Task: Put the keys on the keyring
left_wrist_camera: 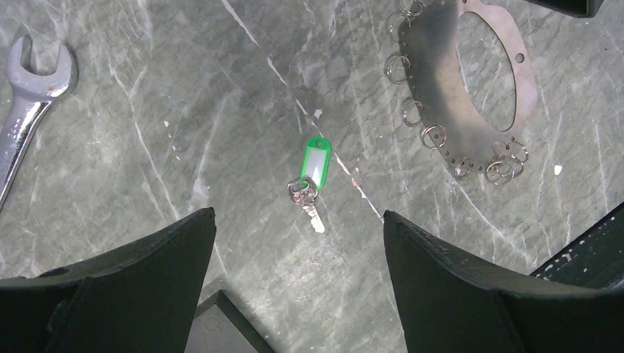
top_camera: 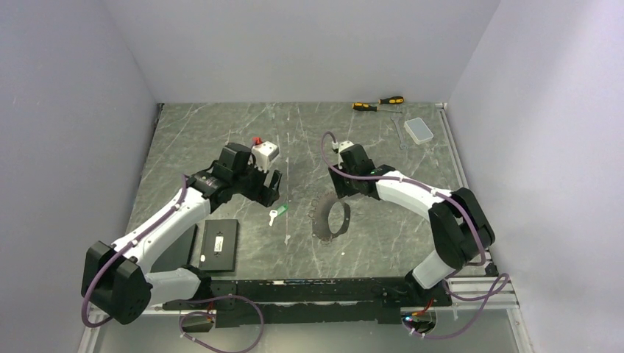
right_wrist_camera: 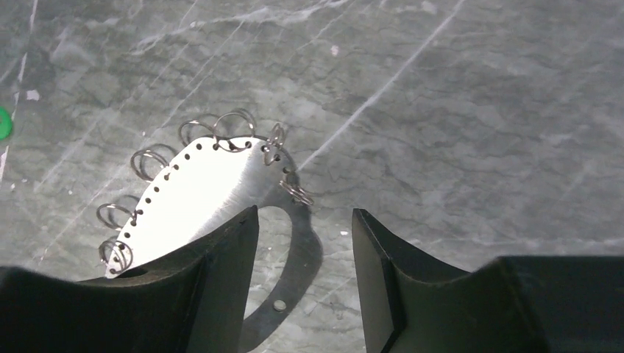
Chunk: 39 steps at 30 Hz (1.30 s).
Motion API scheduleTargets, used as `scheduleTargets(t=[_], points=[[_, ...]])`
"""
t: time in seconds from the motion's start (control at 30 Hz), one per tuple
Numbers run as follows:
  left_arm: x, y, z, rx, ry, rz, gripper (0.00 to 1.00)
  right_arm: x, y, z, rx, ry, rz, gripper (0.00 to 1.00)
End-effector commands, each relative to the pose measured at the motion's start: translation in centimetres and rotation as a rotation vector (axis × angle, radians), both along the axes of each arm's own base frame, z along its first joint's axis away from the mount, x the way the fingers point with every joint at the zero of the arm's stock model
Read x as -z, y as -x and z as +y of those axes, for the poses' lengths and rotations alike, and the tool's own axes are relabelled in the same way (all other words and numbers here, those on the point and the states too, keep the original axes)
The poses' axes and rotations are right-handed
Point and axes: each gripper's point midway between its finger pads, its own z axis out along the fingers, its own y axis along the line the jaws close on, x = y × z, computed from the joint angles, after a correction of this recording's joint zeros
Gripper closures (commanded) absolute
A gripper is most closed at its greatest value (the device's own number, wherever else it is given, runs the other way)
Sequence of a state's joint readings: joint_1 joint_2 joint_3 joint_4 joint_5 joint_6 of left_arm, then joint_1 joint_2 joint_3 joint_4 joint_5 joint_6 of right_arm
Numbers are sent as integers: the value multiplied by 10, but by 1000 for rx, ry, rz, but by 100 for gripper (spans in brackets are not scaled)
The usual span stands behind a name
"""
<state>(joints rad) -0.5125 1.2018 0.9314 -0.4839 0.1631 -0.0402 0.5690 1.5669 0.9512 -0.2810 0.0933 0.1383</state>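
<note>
The key (left_wrist_camera: 312, 209) is tiny and silver, fixed to a bright green tag (left_wrist_camera: 316, 160). It lies flat on the marble table, just beyond my left gripper (left_wrist_camera: 298, 220), which is open and empty. In the top view the key (top_camera: 274, 215) lies just in front of the left gripper (top_camera: 266, 197). The keyring (top_camera: 318, 223) is a thin grey ring plate hung with small split rings. It shows at the upper right of the left wrist view (left_wrist_camera: 434, 81). My right gripper (right_wrist_camera: 304, 220) is open over it. The bright band (right_wrist_camera: 199, 187) runs under the left finger, and the plate's darker, narrow side lies between the jaws.
A silver wrench (left_wrist_camera: 29, 95) lies at the left of the left wrist view. A flat black box (top_camera: 221, 243) sits near the left arm. Two yellow-and-black screwdrivers (top_camera: 379, 104), another wrench (top_camera: 399, 132) and a clear box (top_camera: 420, 131) lie at the back right.
</note>
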Motion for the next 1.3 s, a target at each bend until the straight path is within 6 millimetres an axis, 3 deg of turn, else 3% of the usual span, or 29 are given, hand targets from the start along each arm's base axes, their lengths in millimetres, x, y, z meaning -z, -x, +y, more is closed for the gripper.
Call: scheduleTargets(t=[0.0, 0.27, 0.9, 1.17, 1.27], points=[[-9, -4, -9, 37, 18, -12, 12, 1, -6, 15, -61, -104, 13, 48], [-1, -5, -12, 44, 8, 19, 16, 13, -1, 14, -84, -149, 39, 50], [7, -5, -12, 47, -10, 50, 23, 34, -14, 7, -39, -139, 75, 64], [10, -6, -11, 43, -20, 56, 23, 38, -10, 16, -82, -166, 108, 72], [10, -6, -10, 40, -23, 56, 23, 36, -10, 17, -86, -172, 103, 81]])
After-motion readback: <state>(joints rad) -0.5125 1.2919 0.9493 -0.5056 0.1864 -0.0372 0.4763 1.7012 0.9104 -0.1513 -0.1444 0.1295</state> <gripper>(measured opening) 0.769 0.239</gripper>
